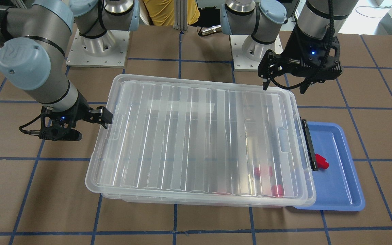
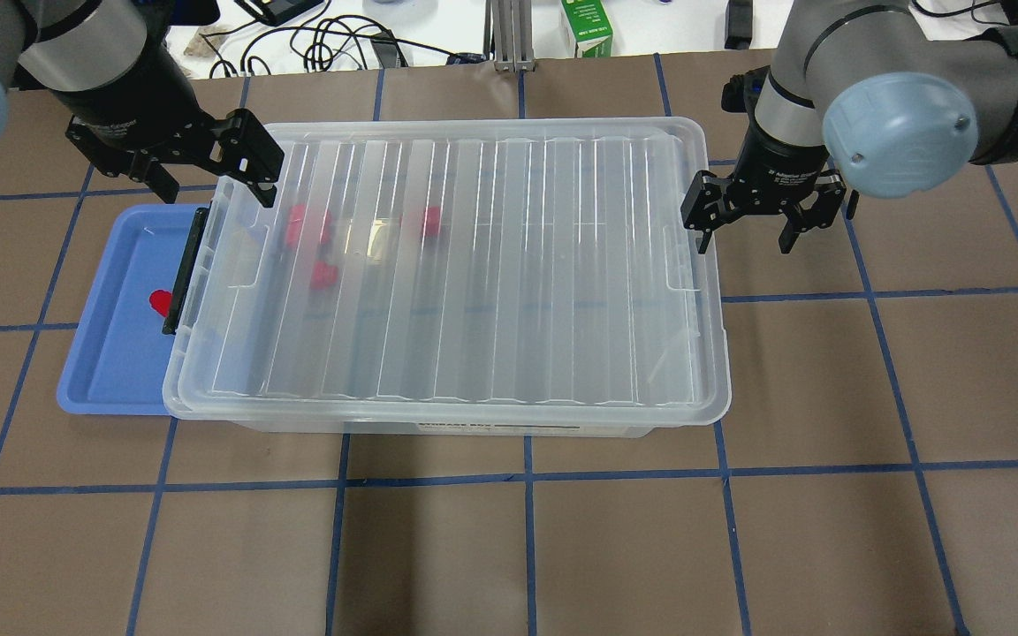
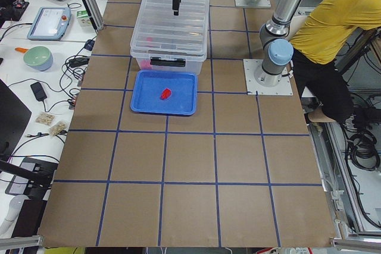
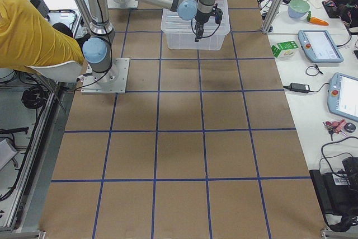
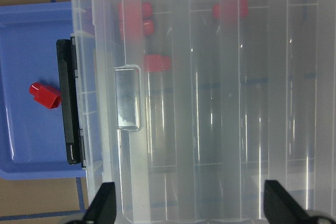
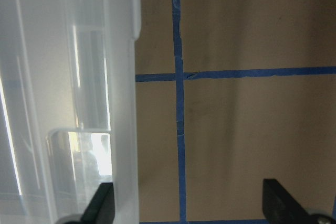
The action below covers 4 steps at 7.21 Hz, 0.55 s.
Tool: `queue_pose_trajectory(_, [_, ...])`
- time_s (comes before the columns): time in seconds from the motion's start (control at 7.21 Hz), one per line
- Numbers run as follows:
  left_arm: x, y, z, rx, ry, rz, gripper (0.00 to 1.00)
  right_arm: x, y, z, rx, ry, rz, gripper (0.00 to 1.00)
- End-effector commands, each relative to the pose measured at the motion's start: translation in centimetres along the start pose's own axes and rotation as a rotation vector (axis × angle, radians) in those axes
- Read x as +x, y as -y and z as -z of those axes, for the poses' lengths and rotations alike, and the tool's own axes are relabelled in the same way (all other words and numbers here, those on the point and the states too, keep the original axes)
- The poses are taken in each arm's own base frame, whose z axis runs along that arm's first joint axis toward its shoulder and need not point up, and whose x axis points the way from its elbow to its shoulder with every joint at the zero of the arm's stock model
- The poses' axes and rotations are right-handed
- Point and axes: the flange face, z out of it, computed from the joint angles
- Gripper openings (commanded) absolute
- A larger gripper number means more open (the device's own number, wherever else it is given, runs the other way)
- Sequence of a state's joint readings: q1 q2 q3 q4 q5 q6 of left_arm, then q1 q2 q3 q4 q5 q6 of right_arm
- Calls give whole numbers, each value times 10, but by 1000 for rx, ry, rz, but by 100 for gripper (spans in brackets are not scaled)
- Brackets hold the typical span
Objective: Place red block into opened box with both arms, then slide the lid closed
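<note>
Lid (image 2: 474,265) covers box (image 2: 509,427); red blocks (image 2: 323,276) inside near clasp end. One red block (image 2: 157,303) lies in blue tray (image 2: 111,353) at that end. Left fingers (image 2: 254,163) and right fingers (image 2: 702,201) spread, empty. Brown counter (image 2: 739,530), blue tape grid

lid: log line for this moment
lid over box; red blocks inside; one red block in blue tray; left gripper open; right gripper open

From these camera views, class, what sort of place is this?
Probably a robotics lab: a silver-grey left robot arm and right robot arm bolted to a brown table gridded with blue tape, plus a grey touchscreen control pendant on a white bench.
</note>
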<state>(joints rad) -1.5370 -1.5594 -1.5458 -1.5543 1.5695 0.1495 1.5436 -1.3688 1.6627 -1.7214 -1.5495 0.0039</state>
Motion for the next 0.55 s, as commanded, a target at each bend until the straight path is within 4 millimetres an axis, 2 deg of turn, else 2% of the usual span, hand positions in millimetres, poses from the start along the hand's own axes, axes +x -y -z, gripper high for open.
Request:
queue_pose_trajectory(0.0, [3,-7,-3,-6,-16,-19,100,0,2,-3,-2,-1,8,100])
queue_pose_trajectory(0.14, [4,-10,-1,-3,-28,-7,100,1,5,-7,-9,-3,35,100])
queue_pose_trajectory(0.42, [2,1,-16,-15,-32,-26,100,5,8,-8,0,-10,54,100])
